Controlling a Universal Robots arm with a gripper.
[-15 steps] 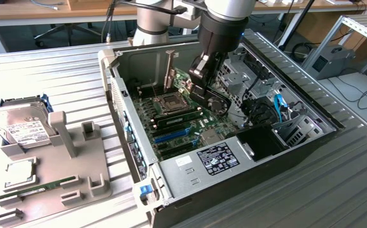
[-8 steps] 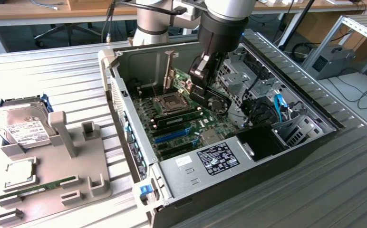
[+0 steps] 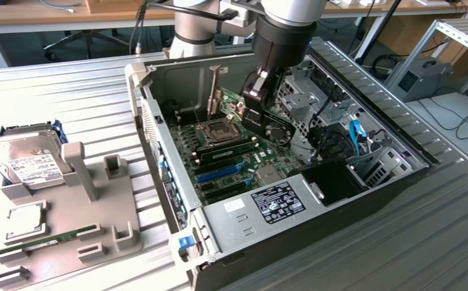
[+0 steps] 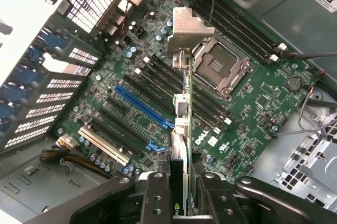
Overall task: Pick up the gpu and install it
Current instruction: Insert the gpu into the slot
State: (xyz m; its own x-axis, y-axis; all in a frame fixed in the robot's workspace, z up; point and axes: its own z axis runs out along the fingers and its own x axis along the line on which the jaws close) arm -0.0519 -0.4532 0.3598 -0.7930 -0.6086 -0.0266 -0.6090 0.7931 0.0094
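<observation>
My gripper (image 3: 254, 97) reaches down from above into the open computer case (image 3: 149, 115) and is shut on the gpu (image 3: 260, 120). In the wrist view the gpu (image 4: 181, 111) is edge-on between my two black fingers (image 4: 158, 195), with its silver end bracket (image 4: 188, 28) at the end farthest from me. It hangs above the green motherboard (image 4: 253, 103), over the area between the open CPU socket (image 4: 217, 67) and the row of expansion slots. The long blue slot (image 4: 141, 106) lies beside the card, and the card is apart from it.
The case lies on its side on a metal table (image 3: 72, 103). Its power supply (image 3: 274, 203) sits at the near end, with drive cages and cables on the exterior view's right. A grey holder (image 3: 64, 242) on the exterior view's left carries a hard drive (image 3: 25, 160), a CPU and a RAM stick (image 3: 48, 240).
</observation>
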